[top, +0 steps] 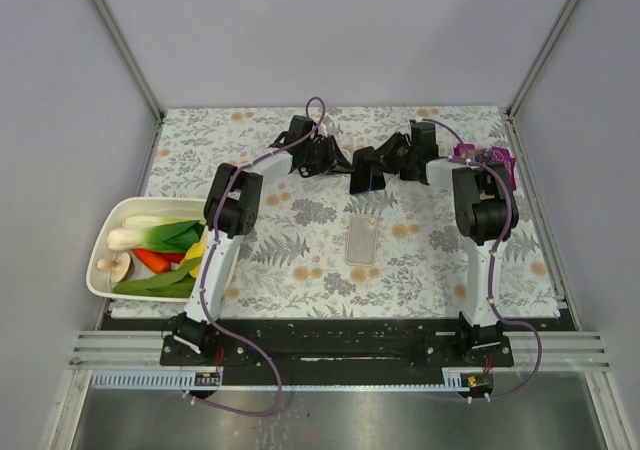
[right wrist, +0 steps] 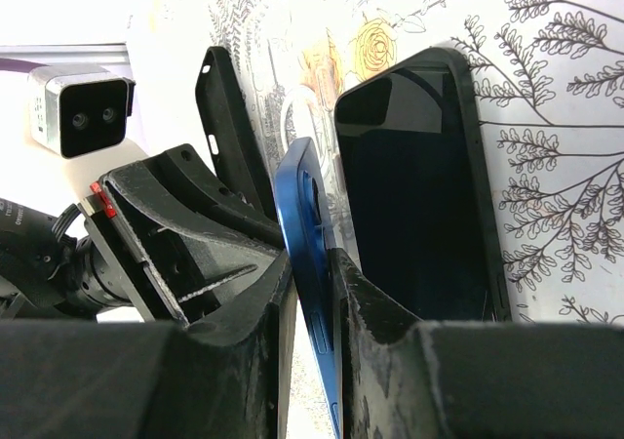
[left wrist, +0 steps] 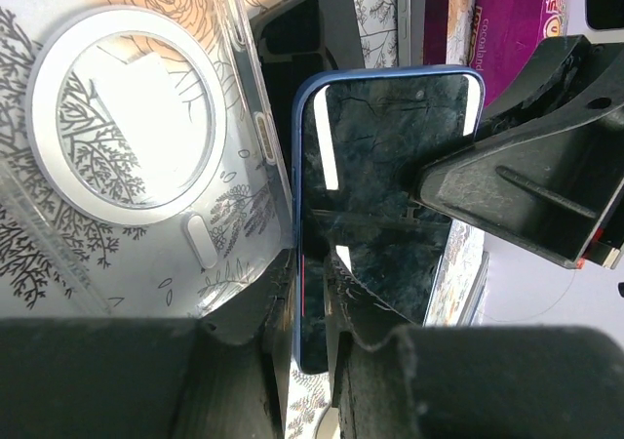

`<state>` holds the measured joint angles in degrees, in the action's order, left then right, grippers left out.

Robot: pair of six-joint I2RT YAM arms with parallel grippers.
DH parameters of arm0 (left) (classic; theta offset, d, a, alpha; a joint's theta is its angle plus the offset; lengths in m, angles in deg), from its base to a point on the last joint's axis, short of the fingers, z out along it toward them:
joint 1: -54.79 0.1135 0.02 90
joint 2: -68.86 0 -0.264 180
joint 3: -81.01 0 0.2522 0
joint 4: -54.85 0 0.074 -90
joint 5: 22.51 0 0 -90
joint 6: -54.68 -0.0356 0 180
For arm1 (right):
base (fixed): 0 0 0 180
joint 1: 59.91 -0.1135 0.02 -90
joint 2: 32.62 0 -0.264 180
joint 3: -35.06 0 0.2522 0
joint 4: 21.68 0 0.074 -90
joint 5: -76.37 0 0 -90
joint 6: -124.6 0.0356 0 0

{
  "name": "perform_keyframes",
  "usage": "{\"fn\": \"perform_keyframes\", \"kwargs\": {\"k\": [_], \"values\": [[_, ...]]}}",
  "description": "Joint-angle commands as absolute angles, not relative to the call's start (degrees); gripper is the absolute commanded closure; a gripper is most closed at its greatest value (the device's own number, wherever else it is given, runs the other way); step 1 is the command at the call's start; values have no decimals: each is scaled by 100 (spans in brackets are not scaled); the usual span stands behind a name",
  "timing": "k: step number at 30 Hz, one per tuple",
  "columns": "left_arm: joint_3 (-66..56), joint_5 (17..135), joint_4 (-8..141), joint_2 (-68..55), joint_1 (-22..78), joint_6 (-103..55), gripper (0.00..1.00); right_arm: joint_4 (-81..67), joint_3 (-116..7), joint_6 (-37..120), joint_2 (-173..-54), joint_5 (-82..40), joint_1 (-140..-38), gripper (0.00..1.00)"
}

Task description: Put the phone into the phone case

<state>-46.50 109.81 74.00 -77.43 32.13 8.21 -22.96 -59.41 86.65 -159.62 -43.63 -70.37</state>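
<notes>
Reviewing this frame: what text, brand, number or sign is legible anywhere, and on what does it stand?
"cocoaland": small vertical print on the purple box, left wrist view, reading uncertain.
Yellow letters on that box: cut off, unreadable.
No text shows on the phone or the clear case.

2 arms (top: 218, 260) with white links, black joints, purple cables (top: 538, 350); right gripper (right wrist: 310, 263) scuffed black.

White tub (top: 97, 265) of vegetables (top: 160, 261) at the floral cloth's (top: 290, 242) left edge; purple box (top: 497, 158) far right.
</notes>
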Motion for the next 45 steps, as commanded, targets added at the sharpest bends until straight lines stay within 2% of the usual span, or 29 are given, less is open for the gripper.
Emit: {"fn": "perform_keyframes", "kwargs": {"k": [1,3,5,6,11,16,19,23,25,28,34,42,45], "values": [[-4569,11187,6887,-7334,2930,828,80,-1856,-6123,8690,-15786,-4994,-7740,75],[-4543,11187,6887,-7291,2938,810,81,-1654,-6202,8593,-15804,-4915,-7775,80],[-4438,11152,6896,-7177,2939,749,81,-1565,-6176,8549,-15752,-4827,-7766,95],[-4359,11134,6887,-7106,2939,705,80,-1547,-6159,8532,-15682,-4765,-7749,100],[-3832,10985,6887,-6492,3026,477,69,-1223,-6299,8479,-15444,-4809,-7652,100],[-3111,10713,7071,-5657,3158,73,50,-828,-6352,8409,-14996,-4774,-7547,100],[-2638,10458,7484,-5148,3158,-297,47,-493,-6151,8373,-14584,-4730,-7424,100],[-1811,9914,7826,-4461,2922,-622,47,-187,-5536,8426,-13854,-4511,-7125,100],[-1590,9432,8195,-4329,2667,-789,51,34,-5246,8382,-13468,-4414,-6958,100],[-1510,8728,8609,-4328,2263,-860,55,280,-4763,8321,-12940,-4212,-6808,100],[-1537,7418,9190,-4434,1647,-1000,56,702,-4050,7908,-12052,-3904,-6782,100],[-1493,6468,9568,-4504,1234,-983,58,703,-3470,7793,-11463,-3965,-6782,100],[-1335,6607,9402,-4487,1198,-992,58,685,-3259,7714,-11305,-3965,-6782,100]]}}
